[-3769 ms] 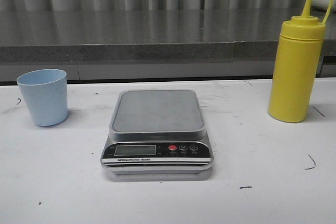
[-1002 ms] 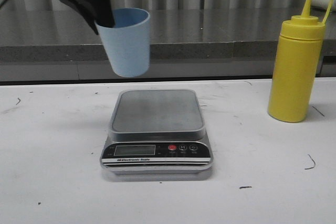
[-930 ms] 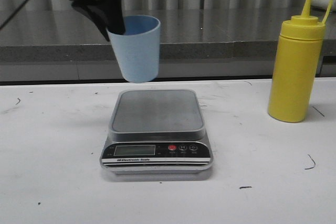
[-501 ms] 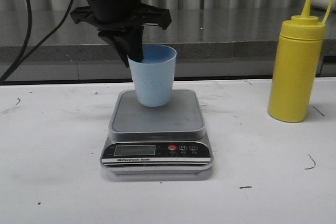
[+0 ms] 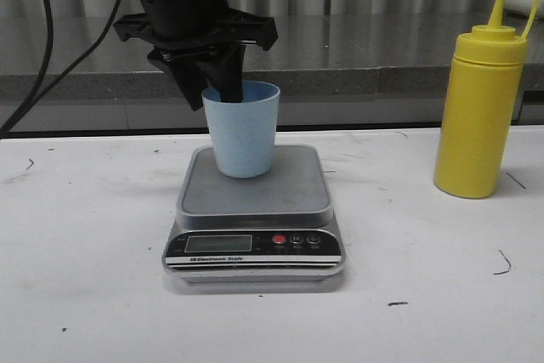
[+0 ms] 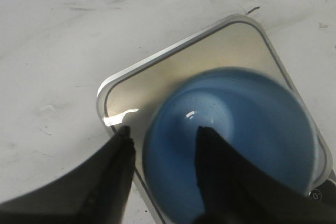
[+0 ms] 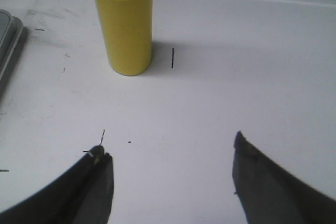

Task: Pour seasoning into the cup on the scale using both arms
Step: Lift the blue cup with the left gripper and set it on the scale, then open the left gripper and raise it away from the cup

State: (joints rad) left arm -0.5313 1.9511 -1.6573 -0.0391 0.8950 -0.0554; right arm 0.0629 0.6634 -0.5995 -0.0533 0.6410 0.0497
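The pale blue cup (image 5: 243, 135) stands upright on the platform of the silver scale (image 5: 255, 195). My left gripper (image 5: 212, 93) is right above it, open, one finger inside the cup and the other outside its left wall. In the left wrist view the cup (image 6: 247, 129) fills the platform (image 6: 173, 66); the left gripper (image 6: 165, 131) straddles the rim, with a gap between the outer finger and the wall. The yellow seasoning bottle (image 5: 478, 108) stands on the table at the right. My right gripper (image 7: 169, 144) is open wide and empty over the table, short of the bottle (image 7: 122, 22).
The scale's black front panel with display and red button (image 5: 279, 241) faces me. A grey ledge (image 5: 357, 48) runs behind the white table (image 5: 85, 278). A black cable (image 5: 42, 40) hangs at the left. The scale's corner (image 7: 8, 40) shows in the right wrist view.
My left gripper carried the cup from the table's left over to the scale and lowered it onto the platform. The cup now stands upright and the fingers have parted from its wall.
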